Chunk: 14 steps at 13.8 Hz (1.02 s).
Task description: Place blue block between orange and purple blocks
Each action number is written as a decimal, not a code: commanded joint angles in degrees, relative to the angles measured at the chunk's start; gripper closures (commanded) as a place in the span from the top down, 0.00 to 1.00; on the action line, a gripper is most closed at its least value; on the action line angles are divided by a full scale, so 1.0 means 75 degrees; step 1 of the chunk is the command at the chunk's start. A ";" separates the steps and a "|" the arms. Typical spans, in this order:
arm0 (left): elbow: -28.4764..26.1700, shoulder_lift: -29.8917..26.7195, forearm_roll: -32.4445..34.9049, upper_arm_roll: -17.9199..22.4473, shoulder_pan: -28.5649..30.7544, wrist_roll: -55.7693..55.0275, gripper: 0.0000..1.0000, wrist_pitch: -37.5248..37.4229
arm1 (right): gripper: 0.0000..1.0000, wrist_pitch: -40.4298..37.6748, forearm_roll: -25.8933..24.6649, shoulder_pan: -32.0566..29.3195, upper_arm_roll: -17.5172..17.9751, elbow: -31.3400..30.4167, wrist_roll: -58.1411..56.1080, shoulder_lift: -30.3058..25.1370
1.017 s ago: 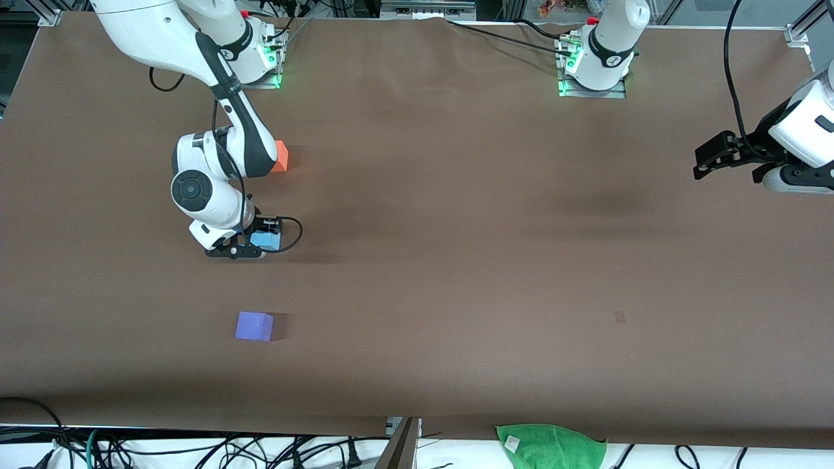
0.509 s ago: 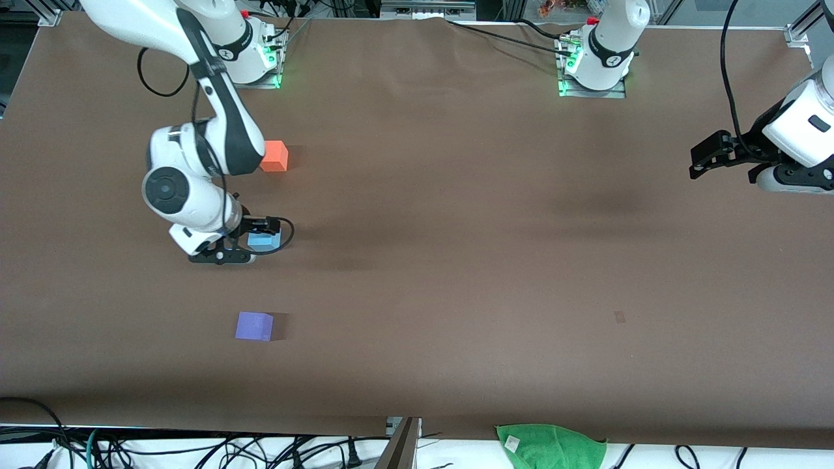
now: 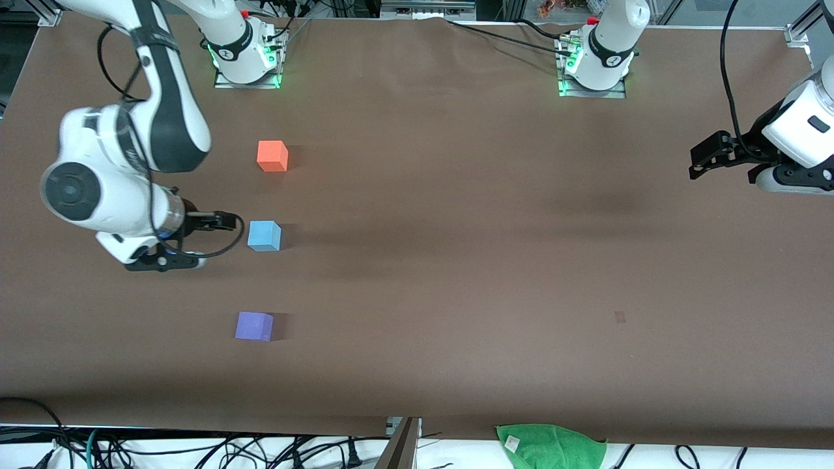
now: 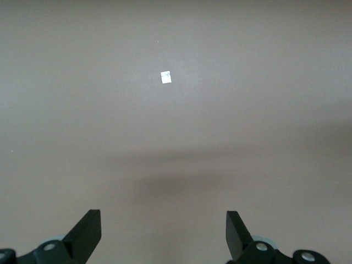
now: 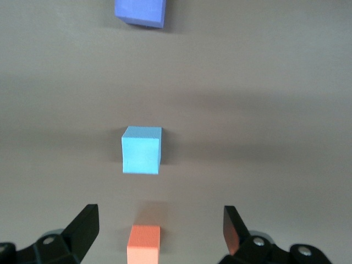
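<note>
The blue block point(image 3: 264, 235) point(image 5: 141, 150) sits on the brown table, free of any gripper. It lies in a line between the orange block point(image 3: 272, 156) point(image 5: 143, 243), farther from the front camera, and the purple block point(image 3: 253, 326) point(image 5: 140, 12), nearer to it. My right gripper point(image 3: 195, 242) point(image 5: 160, 215) is open and empty, raised over bare table beside the blue block toward the right arm's end. My left gripper point(image 3: 707, 156) point(image 4: 163, 217) waits open and empty over bare table at the left arm's end.
A green cloth point(image 3: 550, 445) hangs at the table's edge nearest the front camera. A small pale tag point(image 4: 165, 77) lies on the table under the left wrist. Cables run along the table's near edge and by the arm bases.
The right gripper opened, let go of the blue block and drew away toward the right arm's end of the table. The blue block stayed put. The left arm shifted only slightly.
</note>
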 commanded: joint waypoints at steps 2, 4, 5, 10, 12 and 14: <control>0.0234 0.0107 0.0134 -0.0008 -0.0037 -0.0072 1.00 -0.0116 | 1.00 -0.1697 -0.0012 -0.0005 -0.0259 0.1512 -0.0187 0.0053; 0.0234 0.0107 0.0134 -0.0009 -0.0037 -0.0072 1.00 -0.0116 | 1.00 -0.2576 0.0035 -0.0017 -0.0377 0.1959 -0.0071 -0.0063; 0.0234 0.0107 0.0134 -0.0009 -0.0037 -0.0072 1.00 -0.0116 | 1.00 -0.2824 0.0012 -0.0040 -0.0353 0.2100 -0.0035 -0.0087; 0.0234 0.0107 0.0122 -0.0009 -0.0037 -0.0083 1.00 -0.0116 | 1.00 -0.3061 -0.0431 -0.0717 0.0720 0.1845 -0.0104 -0.0802; 0.0234 0.0107 0.0134 -0.0009 -0.0049 -0.0083 1.00 -0.0104 | 1.00 -0.2653 -0.0656 -0.1292 0.1263 0.1401 -0.0152 -0.1303; 0.0234 0.0107 0.0122 -0.0009 -0.0037 -0.0083 1.00 -0.0116 | 1.00 -0.1998 -0.0633 -0.1609 0.1264 0.1061 -0.0117 -0.1925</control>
